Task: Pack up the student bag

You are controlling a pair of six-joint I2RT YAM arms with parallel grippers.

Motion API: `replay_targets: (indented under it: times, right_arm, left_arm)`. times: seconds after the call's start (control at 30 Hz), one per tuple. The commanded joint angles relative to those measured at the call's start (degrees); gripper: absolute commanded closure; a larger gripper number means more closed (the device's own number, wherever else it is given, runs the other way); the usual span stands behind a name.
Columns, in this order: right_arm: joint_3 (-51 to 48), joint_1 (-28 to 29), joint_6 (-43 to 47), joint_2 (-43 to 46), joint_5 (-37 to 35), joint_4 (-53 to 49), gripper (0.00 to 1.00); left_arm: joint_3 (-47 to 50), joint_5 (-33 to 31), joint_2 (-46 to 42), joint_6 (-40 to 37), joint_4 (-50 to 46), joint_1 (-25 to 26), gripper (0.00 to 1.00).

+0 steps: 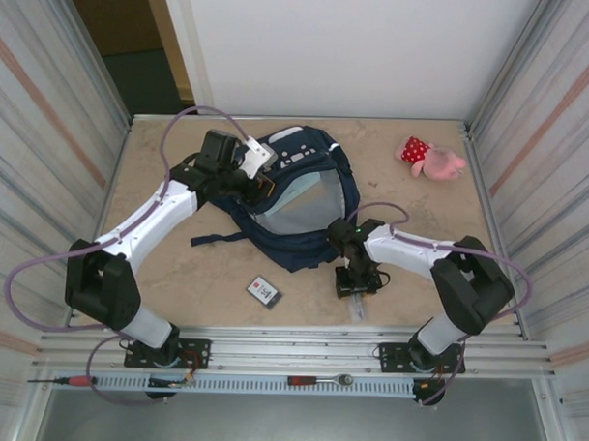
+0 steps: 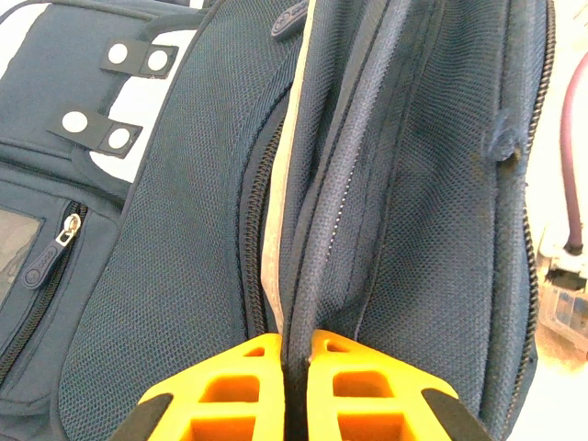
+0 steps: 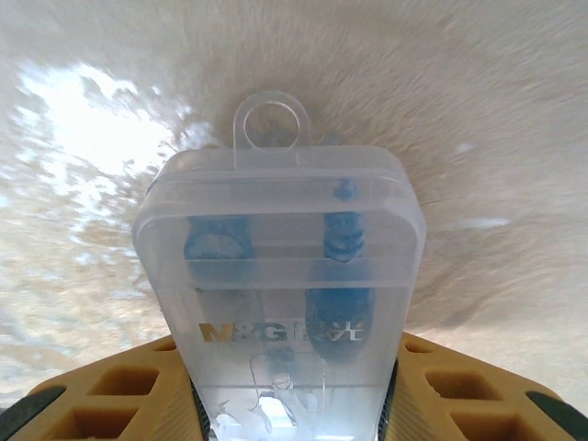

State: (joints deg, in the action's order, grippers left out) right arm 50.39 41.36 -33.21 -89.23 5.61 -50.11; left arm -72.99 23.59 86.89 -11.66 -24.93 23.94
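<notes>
Holding a fold of mesh and zipper edge pinched tight between its fingers, the left gripper [image 2: 294, 349] props up the rim of the student bag [image 1: 336, 195], which lies mid-table [image 1: 205, 275], toward the back, its pale-lined mouth gaping toward the right arm. The right gripper [image 1: 355, 284] points down just in front of the bag, its jaws pressed against the two long sides of a clear plastic case [image 3: 280, 243] near the case's rear end, so most of the case sticks out ahead of the fingers. That is where I would expect trouble: smooth hard plastic held near one end can pivot or slide out when the arm swings toward the bag, and squeezing harder might pop the lid or shoot the case forward. The second risk is the opening itself: the fabric in the left jaws is a thin fold, and if it creeps free the mouth would sag shut, leaving the case to land outside the bag or catch on the zipper edge. A low approach could also knock the case's hanging loop against the rim
</notes>
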Motion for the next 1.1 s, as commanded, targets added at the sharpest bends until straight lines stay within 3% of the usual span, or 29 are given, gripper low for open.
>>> replay_targets:
  times: [0.0,0.13,0.3,0.47,0.6,0.73,0.83,1.07]
  right_arm:
    - [2.83,-2.46,-4.36,7.52,1.09,-2.51,0.67]
    - [8.32,-7.42,-10.62,14.91,6.05,-1.04,0.68]
    - [7.43,-13.49,-24.44,16.89,13.12,16.70,0.67]
    - [9.32,-14.73,-33.19,7.72,15.32,31.77,0.67]
    - [12.90,-14.72,-37.43,-0.50,16.73,37.65,0.66]
    - [14.12,-15.23,-40.03,-5.58,16.69,43.17,0.54]
    - [14.13,-15.79,-40.94,-6.54,18.38,47.96,0.31]
    - [8.19,-14.65,-34.68,5.18,16.92,45.78,0.24]
  left_arm:
    - [0.24,1.66,-3.12,0.87,2.25,0.04,0.99]
    - [0.81,1.76,-3.41,1.15,2.64,0.74,0.99]
    - [1.72,2.44,-3.83,1.90,3.88,1.44,0.99]
    - [1.89,3.11,-4.18,2.34,4.43,1.89,0.99]
    - [1.89,3.63,-4.37,2.21,4.47,1.98,0.99]
    - [1.96,3.91,-4.31,2.14,4.54,2.11,0.99]
    - [2.22,4.00,-4.19,1.99,4.49,2.25,0.99]
    - [3.52,3.65,-3.99,1.74,4.42,2.25,0.99]
